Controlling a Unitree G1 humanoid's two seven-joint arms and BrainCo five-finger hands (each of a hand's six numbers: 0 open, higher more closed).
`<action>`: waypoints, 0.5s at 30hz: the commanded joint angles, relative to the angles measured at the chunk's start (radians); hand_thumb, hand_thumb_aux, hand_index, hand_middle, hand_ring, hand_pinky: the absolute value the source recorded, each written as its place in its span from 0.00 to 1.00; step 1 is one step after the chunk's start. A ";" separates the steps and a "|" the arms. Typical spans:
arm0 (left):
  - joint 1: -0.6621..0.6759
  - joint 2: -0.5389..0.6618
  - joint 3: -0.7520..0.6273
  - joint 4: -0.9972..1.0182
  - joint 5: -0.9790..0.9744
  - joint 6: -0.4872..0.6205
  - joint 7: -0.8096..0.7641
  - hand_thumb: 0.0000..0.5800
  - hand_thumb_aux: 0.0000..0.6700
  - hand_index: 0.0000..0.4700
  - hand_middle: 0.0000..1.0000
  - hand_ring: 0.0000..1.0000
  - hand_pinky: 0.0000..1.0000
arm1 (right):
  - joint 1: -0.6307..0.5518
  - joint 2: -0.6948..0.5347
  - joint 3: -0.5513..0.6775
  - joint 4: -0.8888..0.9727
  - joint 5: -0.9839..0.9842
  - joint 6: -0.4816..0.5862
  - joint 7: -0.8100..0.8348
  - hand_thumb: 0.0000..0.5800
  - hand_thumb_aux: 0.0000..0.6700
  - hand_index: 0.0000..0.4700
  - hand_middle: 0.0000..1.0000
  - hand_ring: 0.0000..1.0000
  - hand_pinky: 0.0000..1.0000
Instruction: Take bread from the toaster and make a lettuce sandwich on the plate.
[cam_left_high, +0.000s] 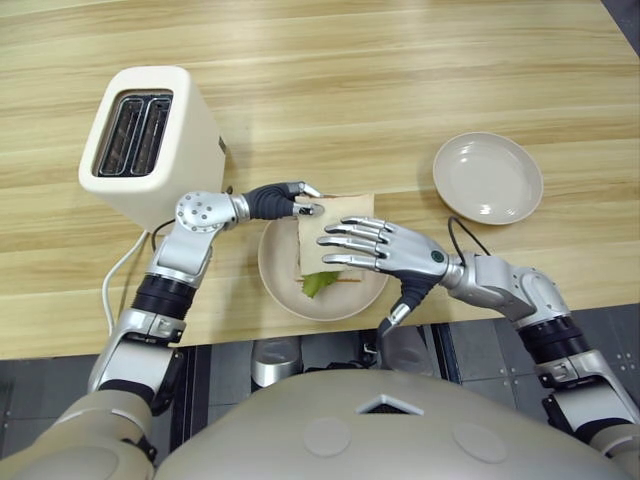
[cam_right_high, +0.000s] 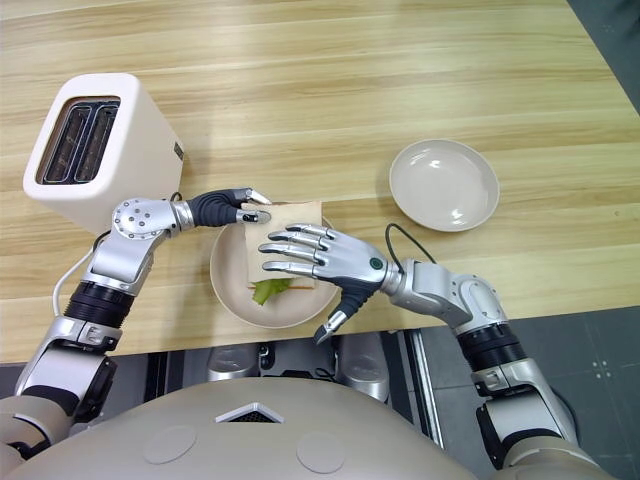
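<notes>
Left hand (cam_left_high: 275, 200), right hand (cam_left_high: 385, 248) — at the sandwich (cam_left_high: 340, 207)

Bright, even light from above on the pale wooden table (cam_left_high: 400, 70); my silver metal right hand (cam_left_high: 392, 250) glints, shadows are soft.

one toaster (cam_left_high: 150, 140), two plates (cam_left_high: 275, 278) (cam_left_high: 487, 177), one sandwich (cam_left_high: 338, 210), one lettuce leaf (cam_left_high: 320, 284).

Matt wood tbl (cam_left_high: 400, 60), smooth plastic toaster (cam_left_high: 195, 140) & plate (cam_left_high: 272, 282)
</notes>
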 joint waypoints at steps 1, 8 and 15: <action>-0.004 0.015 0.017 -0.031 -0.027 0.035 -0.027 1.00 1.00 0.98 1.00 1.00 1.00 | -0.007 -0.006 0.015 0.008 -0.014 0.004 -0.009 0.00 0.00 0.00 0.00 0.00 0.00; -0.010 0.045 0.011 -0.004 -0.006 0.037 -0.054 1.00 1.00 0.98 1.00 1.00 1.00 | -0.009 -0.005 0.023 0.000 -0.018 0.010 -0.019 0.00 0.00 0.00 0.00 0.00 0.00; -0.015 0.036 -0.027 0.054 0.041 0.005 -0.049 1.00 1.00 0.98 1.00 1.00 1.00 | -0.022 0.006 0.045 0.000 -0.033 0.018 -0.026 0.00 0.00 0.00 0.00 0.00 0.00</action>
